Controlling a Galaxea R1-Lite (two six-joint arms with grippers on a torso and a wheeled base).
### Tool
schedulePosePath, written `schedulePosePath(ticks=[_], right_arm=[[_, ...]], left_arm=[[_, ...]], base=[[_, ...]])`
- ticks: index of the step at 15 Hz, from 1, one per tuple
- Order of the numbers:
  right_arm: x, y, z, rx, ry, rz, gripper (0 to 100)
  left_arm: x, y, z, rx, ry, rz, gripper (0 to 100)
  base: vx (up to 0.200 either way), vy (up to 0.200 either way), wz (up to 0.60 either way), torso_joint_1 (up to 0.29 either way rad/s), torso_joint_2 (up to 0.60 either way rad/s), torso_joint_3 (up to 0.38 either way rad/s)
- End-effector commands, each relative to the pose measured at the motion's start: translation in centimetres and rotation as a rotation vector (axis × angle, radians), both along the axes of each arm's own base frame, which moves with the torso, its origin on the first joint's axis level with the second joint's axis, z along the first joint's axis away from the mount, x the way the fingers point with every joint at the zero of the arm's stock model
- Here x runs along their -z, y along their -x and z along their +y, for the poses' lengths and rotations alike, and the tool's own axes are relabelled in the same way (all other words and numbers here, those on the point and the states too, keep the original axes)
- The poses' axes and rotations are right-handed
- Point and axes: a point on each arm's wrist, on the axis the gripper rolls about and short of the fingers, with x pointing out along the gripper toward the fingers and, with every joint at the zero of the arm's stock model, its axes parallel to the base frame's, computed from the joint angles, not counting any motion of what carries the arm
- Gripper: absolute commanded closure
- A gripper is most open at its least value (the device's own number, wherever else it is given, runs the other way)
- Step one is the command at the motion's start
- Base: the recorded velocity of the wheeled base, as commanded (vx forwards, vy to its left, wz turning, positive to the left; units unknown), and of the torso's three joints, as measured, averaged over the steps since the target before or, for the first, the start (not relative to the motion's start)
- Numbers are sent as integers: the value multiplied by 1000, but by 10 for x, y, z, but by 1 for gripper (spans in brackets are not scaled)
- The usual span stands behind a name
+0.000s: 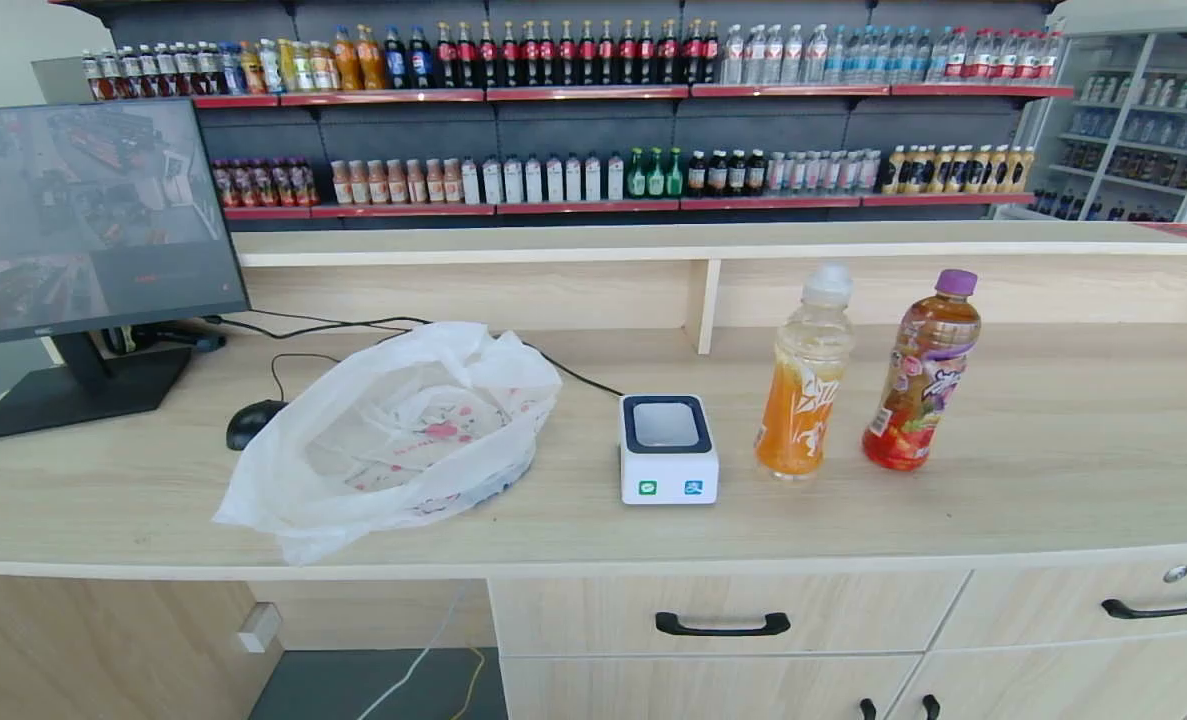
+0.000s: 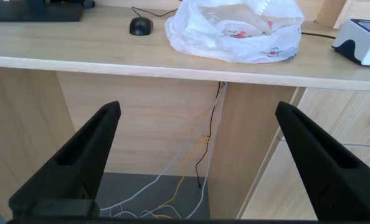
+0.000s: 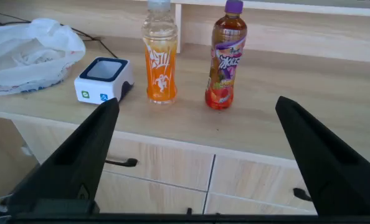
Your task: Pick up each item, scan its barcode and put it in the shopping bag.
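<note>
Right wrist view places the right gripper (image 3: 197,103) in front of the counter (image 3: 278,118), above the level of its top, with the jaws spread wide and nothing between them. Ahead of it, two bottles stand upright on the counter. The red bottle (image 3: 225,59) with the purple cap is almost straight ahead, and the orange bottle (image 3: 159,56) is just beside it, toward the scanner (image 3: 103,78). They stand apart, so I think the fingers can close around one without pushing the other.

The scanner sits between the bottles and the shopping bag (image 2: 235,28), with its window facing up. This order probably suits the task: an item passes over the window on its way to the bag.

The left gripper (image 2: 197,106) is also released and empty. It is below the counter edge, and the bag is above and ahead of it. The bag lies slumped with its mouth loosely open, near a mouse (image 2: 141,25).

No bottle is lifted yet, so the task seems to be at its start. The red bottle looks like the easiest first pick.
</note>
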Motion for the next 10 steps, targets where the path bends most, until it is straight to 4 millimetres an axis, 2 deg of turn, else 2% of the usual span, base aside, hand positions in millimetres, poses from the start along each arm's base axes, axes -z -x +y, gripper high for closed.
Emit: schedulePosePath(ticks=[1, 2, 4, 5, 6, 10], right_arm=[[-13, -40, 11, -99, -58, 110, 0], [-16, -42, 12, -111, -67, 108, 0], [-42, -68, 19, -146, -86, 9, 0], [-47, -74, 22, -179, -94, -36, 0], [-50, -81, 27, -236, -110, -79, 0], [-44, -97, 30, -245, -152, -17, 0]], left_arm=[[0, 0, 0, 0, 0, -1, 0], [0, 0, 0, 0, 0, -1, 0], [0, 0, 0, 0, 0, -1, 0], [0, 0, 0, 0, 0, -1, 0], [0, 0, 0, 0, 2, -1, 0], [0, 0, 0, 0, 0, -1, 0]], base=[[0, 0, 0, 0, 0, 0], [0, 0, 0, 0, 0, 0], [0, 0, 0, 0, 0, 0], [0, 0, 0, 0, 0, 0], [0, 0, 0, 0, 0, 0], [0, 0, 0, 0, 0, 0]])
